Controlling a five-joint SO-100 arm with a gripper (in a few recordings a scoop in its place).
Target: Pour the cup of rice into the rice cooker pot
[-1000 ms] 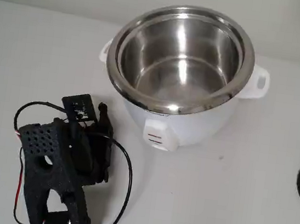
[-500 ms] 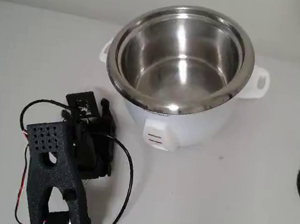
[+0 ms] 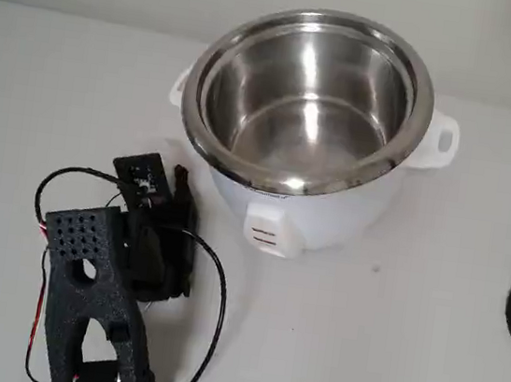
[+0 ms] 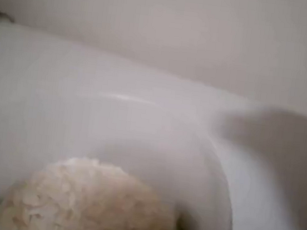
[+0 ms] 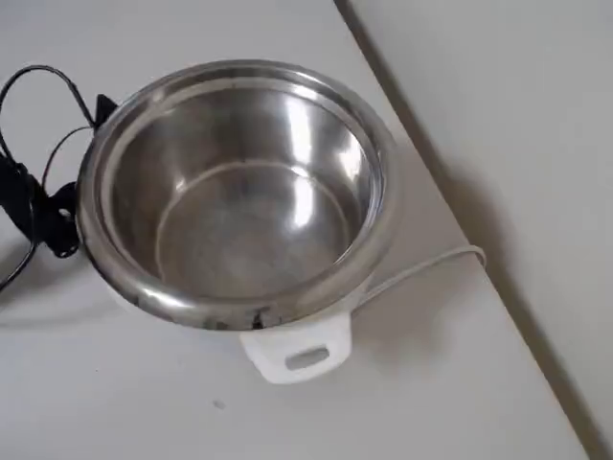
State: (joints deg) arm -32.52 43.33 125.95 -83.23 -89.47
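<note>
The gripper [image 3: 179,186] sits low at the front-left of the table in the fixed view, a black printed arm [image 3: 96,293] with loose black and red wires looped around it, its tip pointing up-picture toward the cooker; the arm's own bulk covers the fingers, so how far they are parted, and whether they have hold of anything, cannot be told. In the wrist view the cup [image 4: 213,178] lies directly under the camera — its pale, blurred rim curves across the picture, and the rice [image 4: 89,205] is heaped inside it as a rounded off-white mound at the lower left. Just up and to the right of the gripper in the fixed view stands the rice cooker pot [image 3: 310,99], its shiny steel bowl bare inside, seated in a white body [image 3: 314,213] with a handle [image 3: 441,140] on the right. The overhead view shows the same bowl [image 5: 239,192] with a handle [image 5: 302,355] toward the bottom and a white cord [image 5: 421,268] trailing off to the right on the white table [image 5: 431,383].
</note>
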